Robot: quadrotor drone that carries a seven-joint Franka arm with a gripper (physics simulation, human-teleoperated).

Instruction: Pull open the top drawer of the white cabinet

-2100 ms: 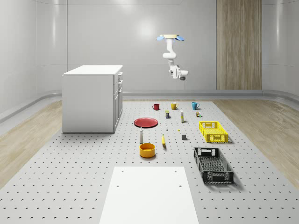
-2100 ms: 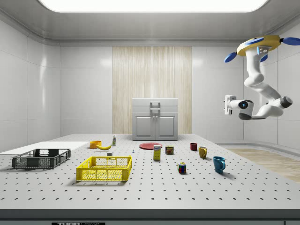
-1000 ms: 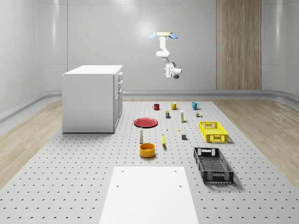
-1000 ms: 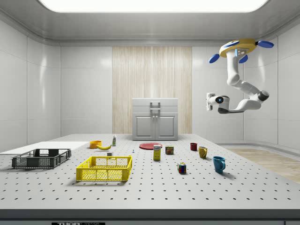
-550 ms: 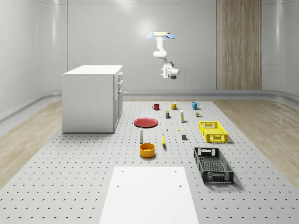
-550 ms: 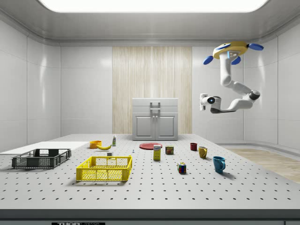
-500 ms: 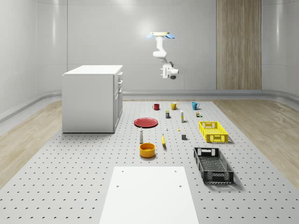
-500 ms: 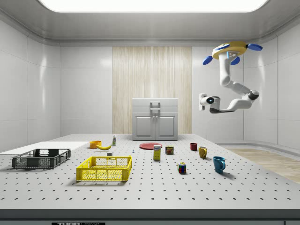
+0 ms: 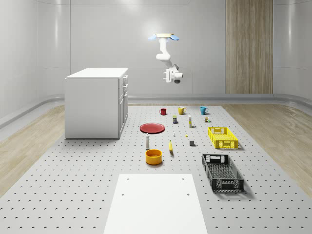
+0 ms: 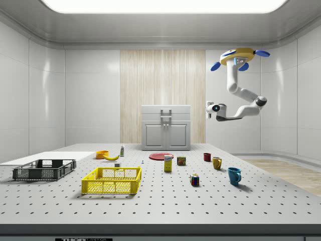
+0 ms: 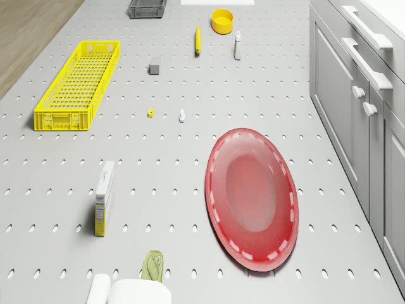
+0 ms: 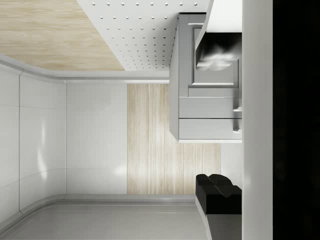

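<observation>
**Whole-scene view, nearest to farthest.** A white sheet (image 9: 156, 202) lies at the near edge of the perforated surface (image 9: 73, 185). Behind it come a black crate (image 9: 222, 171), an orange bowl (image 9: 153, 156), a yellow crate (image 9: 222, 137) and a red plate (image 9: 152, 127). All are loose and none belongs to the task.

The white cabinet (image 9: 92, 105) stands on the surface at this view's left, its front turned toward the plate. The top drawer (image 10: 166, 109) is the uppermost band of that front. It sits shut and flush, and its bar handle (image 11: 367, 26) lies directly above a second, similar bar.

Farthest back, the drone (image 9: 163, 36) hovers high over the far part of the surface. Its arm hangs down and bends toward the cabinet. The gripper (image 10: 209, 108) is at roughly drawer height but well apart from the front, and in the side view it lies to the right of the handle. Whether the gripper is open or closed cannot be told.

**Stage (judged).** Approach; no contact has been made.

**Hazards (judged).**
- The two bars are close together, so a small height error would put the lower drawer in the grasp.
- The sideways offset must be removed, or the gripper meets the panel instead of the bar.
- A hovering base has no anchor. Pulling may draw the drone toward the cabinet rather than the drawer outward, and a shallow grip could slip off.
</observation>
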